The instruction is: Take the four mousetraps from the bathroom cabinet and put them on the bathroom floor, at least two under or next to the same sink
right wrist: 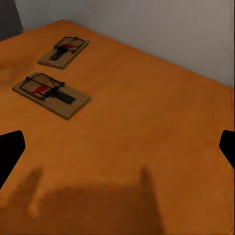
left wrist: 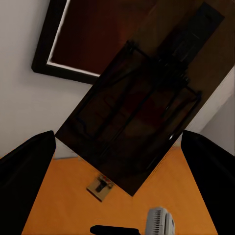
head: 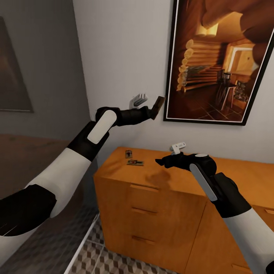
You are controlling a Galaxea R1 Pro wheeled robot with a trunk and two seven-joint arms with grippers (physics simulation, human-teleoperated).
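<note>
Two mousetraps [right wrist: 51, 93] lie flat and near each other on the top of the cabinet [head: 152, 190], toward its back left corner by the wall, while a third mousetrap [head: 158, 103] is pinched in our left gripper [head: 154, 110], raised well above the cabinet in front of a framed picture [head: 220, 61]. Our right gripper [head: 161, 161] hovers low over the cabinet top with its fingers spread and nothing between them, the two traps ahead of it. We judge the collecting step to be under way — next the right gripper should reach forward and close on the nearer trap, before both traps go down to the bathroom floor [head: 110, 262].
</note>
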